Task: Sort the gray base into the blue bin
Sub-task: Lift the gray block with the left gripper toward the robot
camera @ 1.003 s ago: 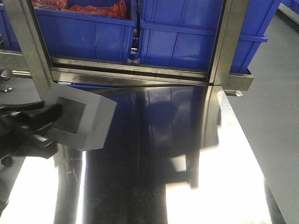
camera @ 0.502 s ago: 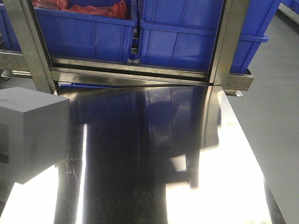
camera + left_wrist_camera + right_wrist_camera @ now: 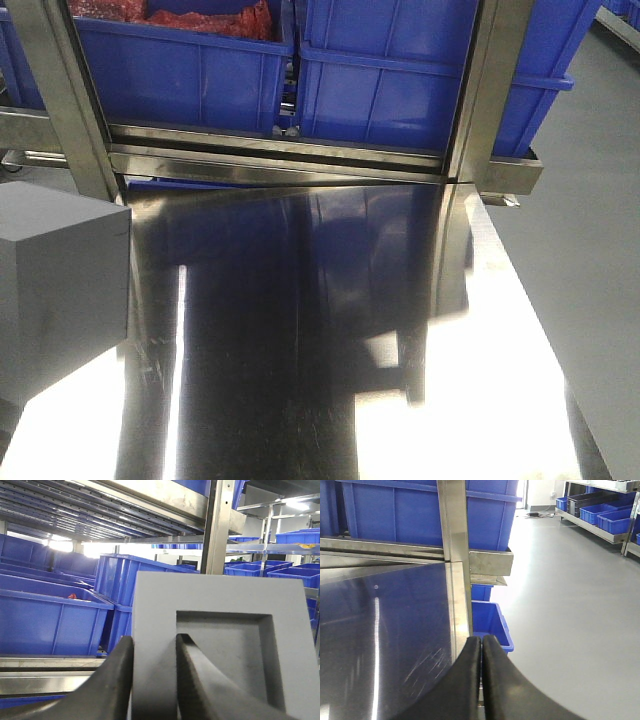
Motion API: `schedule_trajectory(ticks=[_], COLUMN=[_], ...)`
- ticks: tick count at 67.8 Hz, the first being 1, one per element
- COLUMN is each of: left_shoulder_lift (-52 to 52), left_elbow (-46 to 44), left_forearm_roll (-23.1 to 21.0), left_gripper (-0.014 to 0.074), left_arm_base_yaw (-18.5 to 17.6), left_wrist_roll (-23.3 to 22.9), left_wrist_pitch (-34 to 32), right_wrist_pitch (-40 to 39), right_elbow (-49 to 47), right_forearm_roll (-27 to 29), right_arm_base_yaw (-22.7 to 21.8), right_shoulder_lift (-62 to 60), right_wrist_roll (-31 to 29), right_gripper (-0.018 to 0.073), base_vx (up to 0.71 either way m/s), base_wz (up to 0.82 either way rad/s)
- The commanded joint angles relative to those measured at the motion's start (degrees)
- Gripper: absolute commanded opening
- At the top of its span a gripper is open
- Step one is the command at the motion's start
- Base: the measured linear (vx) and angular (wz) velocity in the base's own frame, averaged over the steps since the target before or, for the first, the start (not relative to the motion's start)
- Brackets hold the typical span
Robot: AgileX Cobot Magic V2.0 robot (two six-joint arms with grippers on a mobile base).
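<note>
Front-facing view: bright-blue plastic crates (image 3: 200, 80) stand past the far edge of the polished steel tabletop (image 3: 330, 330); at its left edge is the matte gray foam cube (image 3: 60, 290), its recess wall clamped by the left gripper (image 3: 152, 650), seemingly for carrying; right gripper (image 3: 481, 645) pressed together, empty.

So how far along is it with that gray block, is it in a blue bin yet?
Not yet. Done: the left tool is shut on the gray base, one finger inside its recess, one outside. In hand: it appears held up near the table's left edge. Left: carrying it to a blue bin on the rack ahead and releasing it. The right tool is shut, empty.
</note>
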Motion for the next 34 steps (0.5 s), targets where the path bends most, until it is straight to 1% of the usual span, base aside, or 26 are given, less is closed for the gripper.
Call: schedule_trajectory(ticks=[1, 34], left_shoulder_lift=[0.28, 0.28], left_elbow=[-1.86, -1.86], left_forearm_roll=[-0.42, -0.42], left_gripper=[-0.0008, -0.0008], left_arm_base_yaw=[-0.29, -0.29], left_wrist_roll=[-0.75, -0.75], left_wrist_pitch=[-6.05, -6.05], right_wrist_pitch=[-4.27, -4.27], right_elbow=[0.11, 0.11], right_forearm_roll=[-0.43, -0.43], right_arm_base_yaw=[-0.30, -0.30], right_shoulder_lift=[1.04, 1.04], right_wrist_roll=[-0.70, -0.70], right_gripper=[-0.0005, -0.0005], base_vx=[0.00, 0.00], base_wz=[0.00, 0.00])
